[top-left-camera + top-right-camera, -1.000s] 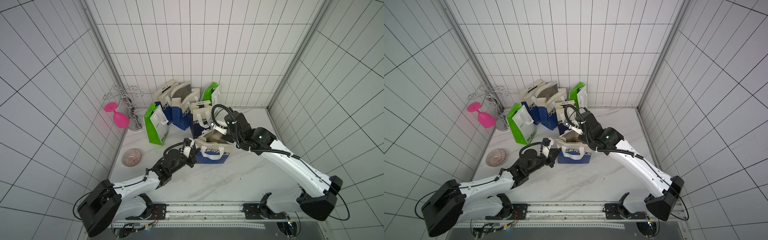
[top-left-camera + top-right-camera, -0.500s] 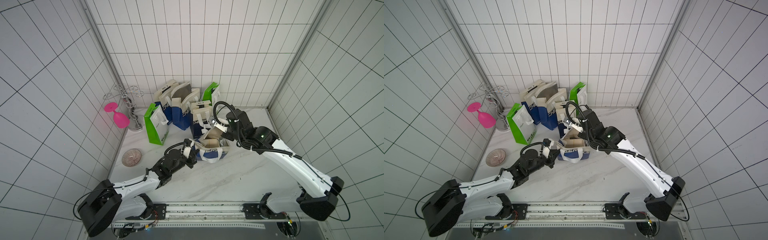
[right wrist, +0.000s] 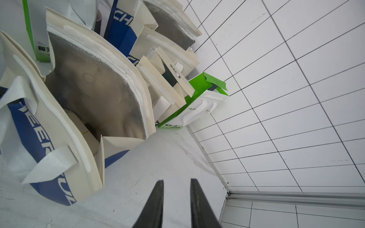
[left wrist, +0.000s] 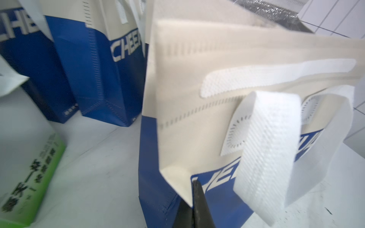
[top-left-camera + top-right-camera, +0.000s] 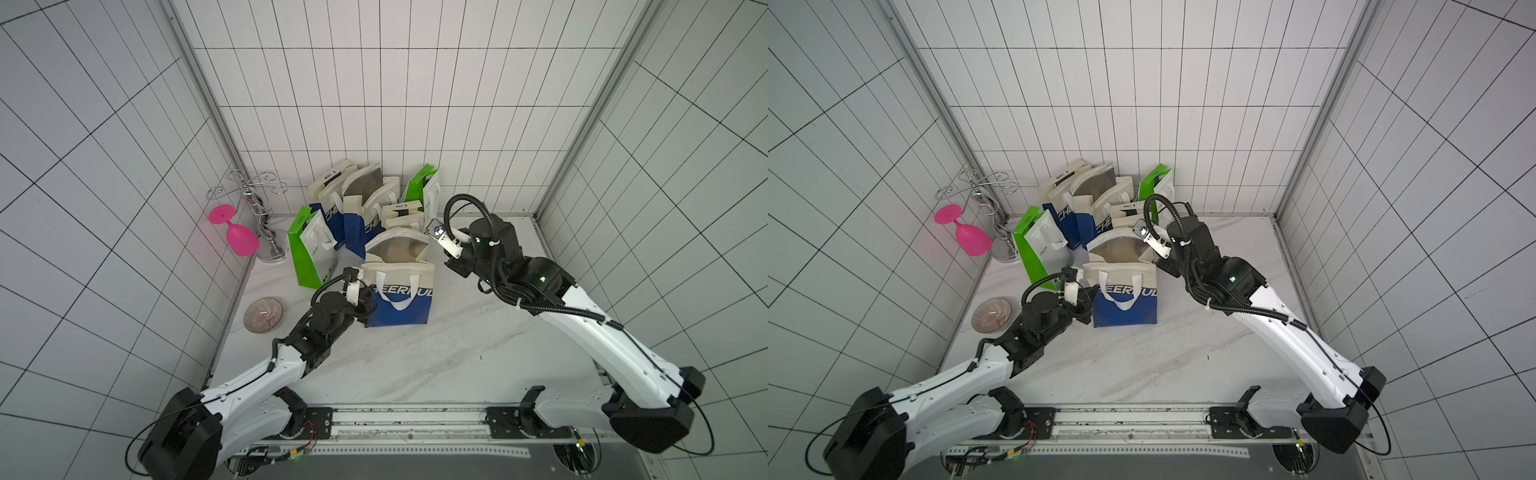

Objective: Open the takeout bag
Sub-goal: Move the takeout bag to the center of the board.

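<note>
The takeout bag (image 5: pixel 399 299) (image 5: pixel 1125 305) stands mid-table, blue below and cream above, with white handles. Its mouth gapes and shows the silver lining (image 5: pixel 397 249) (image 3: pixel 94 83). My left gripper (image 5: pixel 368 297) (image 4: pixel 192 186) is shut on the cream corner fold of the bag's left side edge. To the right of the bag, my right gripper (image 5: pixel 455 266) (image 3: pixel 176 181) hangs open and apart from it. Only the white tabletop shows between its fingers.
More blue-and-cream bags (image 5: pixel 353 208) and two green bags (image 5: pixel 309 249) (image 5: pixel 422 191) crowd the back, right behind the takeout bag. A pink glass (image 5: pixel 239 237) hangs on a metal rack (image 5: pixel 262 216) at the left wall. A small bowl (image 5: pixel 263 314) lies near the left arm.
My right gripper has let go of the bag's rear rim, parted its jaws and risen a little. The bag's mouth stays open. The left gripper has kept its hold.
</note>
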Tool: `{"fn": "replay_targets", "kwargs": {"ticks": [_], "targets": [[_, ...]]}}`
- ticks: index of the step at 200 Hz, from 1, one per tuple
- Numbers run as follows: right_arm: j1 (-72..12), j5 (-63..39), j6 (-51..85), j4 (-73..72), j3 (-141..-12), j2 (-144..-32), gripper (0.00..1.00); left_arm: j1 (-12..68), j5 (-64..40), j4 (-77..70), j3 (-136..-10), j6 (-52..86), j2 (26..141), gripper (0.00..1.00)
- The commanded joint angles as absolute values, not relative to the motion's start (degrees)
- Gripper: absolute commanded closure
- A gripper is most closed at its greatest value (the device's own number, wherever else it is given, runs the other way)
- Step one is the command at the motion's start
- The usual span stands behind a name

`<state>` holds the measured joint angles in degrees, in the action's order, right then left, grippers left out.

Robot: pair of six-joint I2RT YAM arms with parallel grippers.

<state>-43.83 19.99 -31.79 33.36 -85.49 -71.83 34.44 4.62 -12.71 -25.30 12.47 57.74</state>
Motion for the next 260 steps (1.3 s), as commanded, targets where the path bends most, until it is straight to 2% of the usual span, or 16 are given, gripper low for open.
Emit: {"fn": "replay_targets", "kwargs": {"ticks": [1,59,78,83,96,105,129,144,186,216,239,247,260], "targets": [[-43.29,18.04,-28.09,31.22,-80.84,-69.51,0.74,32.7,13.57,-11.94,-26.35,10.47,56.03,1.0],[-43.27,16.1,-23.53,30.01,-74.8,-66.87,0.75,23.64,21.53,-10.69,-24.01,11.12,54.02,1.0],[-43.25,15.2,-22.29,28.63,-72.35,-65.88,0.75,21.3,18.83,-12.73,-21.54,12.36,51.42,1.0],[-43.26,15.11,-21.88,28.26,-71.9,-65.71,0.74,21.19,18.02,-13.42,-20.94,12.38,50.87,0.89],[-43.29,15.24,-20.83,27.92,-71.34,-65.74,0.71,21.18,14.93,-15.2,-19.65,12.29,49.83,0.52],[-43.28,15.75,-19.89,27.66,-70.95,-65.75,0.65,21.23,12.42,-15.36,-19.3,11.81,49.34,0.34],[-43.05,18.07,-14.77,23.89,-66.59,-63.98,0.47,21.53,13.79,-9.03,-20.2,14.03,46.33,0.13],[-42.5,19.83,-10.8,19.38,-61.02,-61.48,0.39,21.53,18.54,-2.26,-21.12,15.99,43.06,0.07],[-36.24,27.58,3.79,6.47,-42.73,-54.48,0.35,21.62,27.58,3.38,-16.08,17.92,29.34,0.05],[-32.43,38.12,3.65,-7.33,-28.68,-52.57,0.36,21.6,34.18,2.27,-11.34,12.52,17.81,0.04],[-28.3,43.45,4.28,-17.67,-21.67,-53.6,0.35,21.33,38.1,-2.09,-8.46,6.08,12.19,0.04],[-26.47,43.62,5.98,-14.76,-22.99,-54.18,0.35,21.14,38.83,-6.61,-6.02,4.15,12.38,0.04],[-22.73,43.15,4.69,-19.12,-22.51,-56.13,0.36,21.01,37.73,-18.72,-0.22,-2.17,15.62,0.04]]}}
